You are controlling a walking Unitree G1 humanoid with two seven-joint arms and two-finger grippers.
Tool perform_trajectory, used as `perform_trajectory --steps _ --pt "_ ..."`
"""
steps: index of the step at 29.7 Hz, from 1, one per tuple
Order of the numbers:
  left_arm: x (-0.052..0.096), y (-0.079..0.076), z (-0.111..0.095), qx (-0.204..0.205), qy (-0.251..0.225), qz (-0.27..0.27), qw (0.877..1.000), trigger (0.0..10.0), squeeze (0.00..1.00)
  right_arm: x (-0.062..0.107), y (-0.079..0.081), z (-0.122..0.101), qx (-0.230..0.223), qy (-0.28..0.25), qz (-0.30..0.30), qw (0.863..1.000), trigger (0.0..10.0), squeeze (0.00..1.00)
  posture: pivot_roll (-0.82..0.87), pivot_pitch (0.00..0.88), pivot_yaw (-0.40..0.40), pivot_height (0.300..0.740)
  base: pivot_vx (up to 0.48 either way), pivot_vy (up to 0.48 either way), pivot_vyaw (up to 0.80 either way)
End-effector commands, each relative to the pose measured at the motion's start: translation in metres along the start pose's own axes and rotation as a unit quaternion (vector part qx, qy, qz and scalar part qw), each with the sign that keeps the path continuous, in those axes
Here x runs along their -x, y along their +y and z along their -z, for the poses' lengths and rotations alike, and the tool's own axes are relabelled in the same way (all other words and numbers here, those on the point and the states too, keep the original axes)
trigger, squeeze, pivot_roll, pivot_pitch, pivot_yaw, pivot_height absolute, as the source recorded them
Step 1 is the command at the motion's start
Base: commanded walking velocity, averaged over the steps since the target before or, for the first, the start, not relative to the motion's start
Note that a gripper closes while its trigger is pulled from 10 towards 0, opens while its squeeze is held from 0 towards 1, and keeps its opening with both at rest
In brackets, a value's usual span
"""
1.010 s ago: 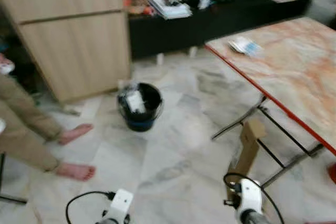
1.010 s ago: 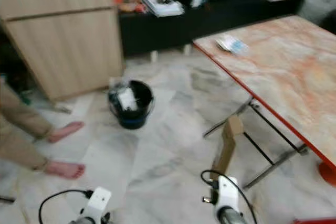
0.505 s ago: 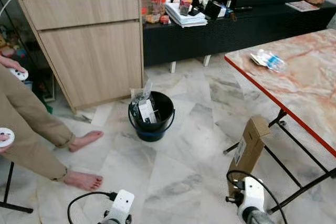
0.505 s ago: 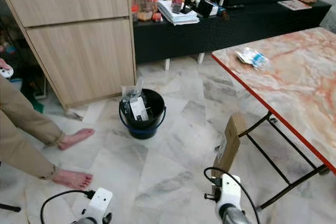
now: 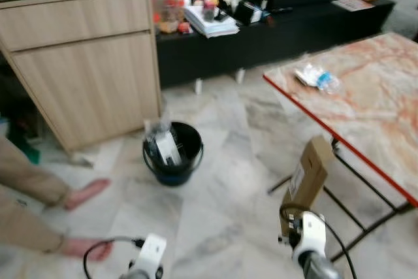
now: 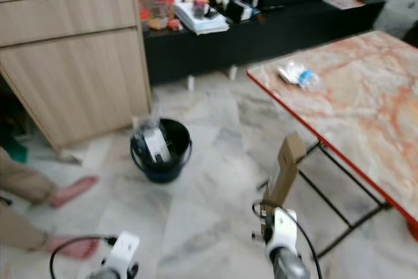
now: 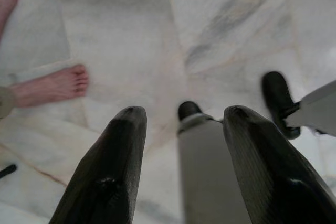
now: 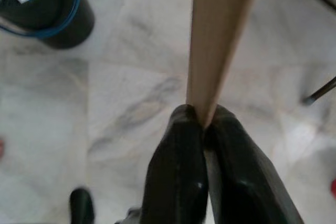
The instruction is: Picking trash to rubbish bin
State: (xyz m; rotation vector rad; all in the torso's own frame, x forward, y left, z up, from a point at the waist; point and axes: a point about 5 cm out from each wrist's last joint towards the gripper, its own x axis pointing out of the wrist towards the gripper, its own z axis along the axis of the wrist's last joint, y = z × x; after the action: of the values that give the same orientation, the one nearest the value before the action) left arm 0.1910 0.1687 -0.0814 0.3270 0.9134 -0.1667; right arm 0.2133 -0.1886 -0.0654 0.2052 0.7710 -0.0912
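Cardboard box [image 5: 308,176], long and flat, stood pinched by its lower end between the fingers of the right gripper [image 8: 203,124], rising well above them with a slight lean. The black bucket [image 5: 172,153], serving as the rubbish bin, sat on the marble floor [image 5: 222,220] ahead and to the robot's left of the box, near the foot of the wooden cabinet [image 5: 85,63], already holding a few packets. Beside the box on its other side ran the red-edged marble table [image 5: 366,102], its black legs close behind the cardboard, and a crumpled plastic wrapper [image 5: 316,78] lay on the tabletop, well apart from the bucket. The left gripper [image 7: 181,156] hung low over the floor with its fingers spread and nothing between them, the robot's own leg and foot beneath it. A person's bare foot [image 7: 52,85] rested on the tiles on the far side of the bucket from the table.

Carrying the box across looked to be the step in hand. Doing it well probably meant keeping the pinch firm, since the tall card could swing or slip, steering clear of the table legs, and bringing the box over the bucket's mouth before letting go.
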Motion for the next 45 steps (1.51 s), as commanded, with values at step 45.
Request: perform_trajectory --steps 45 --pt "-0.0004 -0.0056 -0.0006 0.002 0.005 0.008 1.0 10.0 0.0 0.0009 -0.0003 0.0015 0.045 0.004 -0.015 0.999 10.0 0.0 0.06 0.122 -0.091 0.74 0.309 0.0 0.32"
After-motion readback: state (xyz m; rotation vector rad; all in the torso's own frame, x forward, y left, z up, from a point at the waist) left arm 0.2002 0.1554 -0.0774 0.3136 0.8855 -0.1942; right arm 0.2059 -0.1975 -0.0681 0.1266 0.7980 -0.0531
